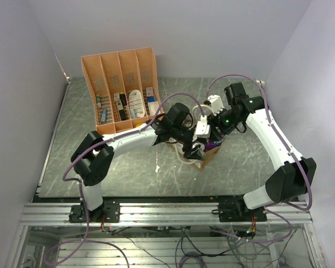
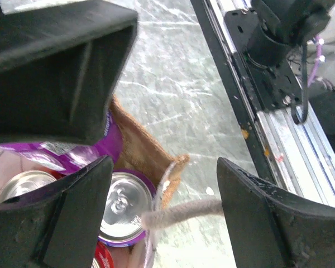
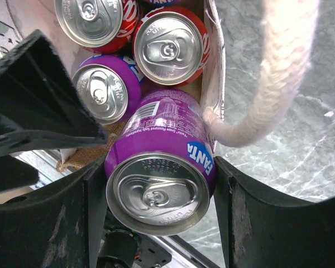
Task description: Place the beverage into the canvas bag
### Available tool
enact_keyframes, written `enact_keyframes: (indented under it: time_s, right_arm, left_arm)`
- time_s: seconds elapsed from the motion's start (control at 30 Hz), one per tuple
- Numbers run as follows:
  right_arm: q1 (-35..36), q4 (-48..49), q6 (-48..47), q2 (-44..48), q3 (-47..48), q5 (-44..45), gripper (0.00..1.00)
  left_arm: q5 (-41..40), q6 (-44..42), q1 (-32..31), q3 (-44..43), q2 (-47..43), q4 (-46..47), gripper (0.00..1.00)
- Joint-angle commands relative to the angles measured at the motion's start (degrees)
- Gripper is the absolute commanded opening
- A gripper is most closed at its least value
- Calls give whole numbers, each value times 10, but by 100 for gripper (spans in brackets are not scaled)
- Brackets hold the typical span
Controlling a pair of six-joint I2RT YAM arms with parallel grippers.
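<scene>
The tan-brown canvas bag [image 1: 210, 158] stands at mid-table between both arms. My right gripper [image 3: 159, 207] is shut on a purple Fanta can [image 3: 162, 151], held tilted at the bag's mouth. Inside the bag stand another purple can [image 3: 105, 92] and two red cans [image 3: 170, 47]. A cream rope handle [image 3: 273, 72] loops beside my right fingers. My left gripper [image 2: 163, 215] is open at the bag's rim [image 2: 139, 145], with the other cream handle [image 2: 184, 211] lying across the gap and touching the right finger. A purple can top [image 2: 120, 206] shows below it.
An orange slotted organiser [image 1: 123, 89] with small items stands at the back left. The table's near edge rail [image 2: 251, 111] lies some way from the bag. Both arms crowd over the bag [image 1: 198, 139].
</scene>
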State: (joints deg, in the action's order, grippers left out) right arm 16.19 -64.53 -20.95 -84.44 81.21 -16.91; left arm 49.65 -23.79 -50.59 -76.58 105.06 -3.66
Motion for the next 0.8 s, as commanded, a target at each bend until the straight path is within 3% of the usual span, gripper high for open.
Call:
enact_keyframes:
  time_s: [0.0, 0.4, 0.77]
  right_arm:
    - [8, 17, -2, -12, 1, -13, 1]
    - [17, 47, -10, -8, -40, -15, 10]
    - [20, 67, -44, 2, -66, -41, 36]
  left_arm:
    - [35, -90, -5, -28, -28, -86, 83]
    - [11, -184, -5, -23, -64, -209, 68]
    - [-61, -235, -5, -29, -113, -263, 63]
